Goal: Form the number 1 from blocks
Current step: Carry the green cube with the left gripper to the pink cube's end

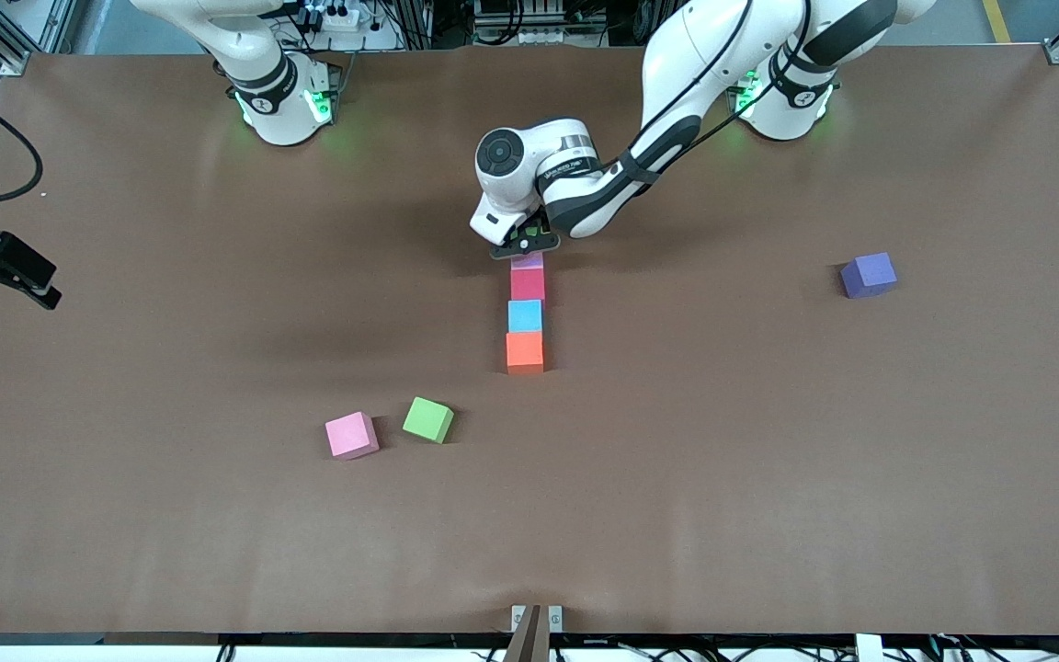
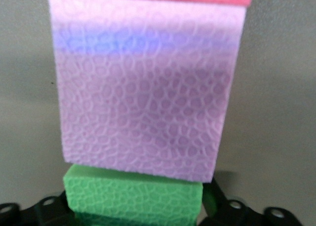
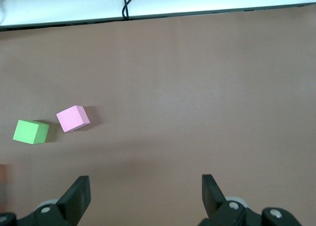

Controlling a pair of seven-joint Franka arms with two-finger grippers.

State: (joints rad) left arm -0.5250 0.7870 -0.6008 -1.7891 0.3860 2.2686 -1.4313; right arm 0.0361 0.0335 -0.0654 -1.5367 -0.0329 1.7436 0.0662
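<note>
The left gripper [image 1: 526, 241], its jaws opening, hung over a green block [image 2: 133, 201] that touched the lilac block [image 2: 143, 87] at the farthest end of the column [image 1: 526, 317], apparently to lengthen the 1, while the right gripper [image 3: 145, 196] waited with its jaws apart.

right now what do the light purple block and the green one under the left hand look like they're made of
Light purple block: looks like soft foam, matte. Its face shows a fine web of cell-like cracks and no shine.

Green block: probably the same foam, matte, with the same netted surface texture. The left wrist view shows only part of it, beside the light purple block.

Whether they are soft or stiff cannot be told by sight.
</note>
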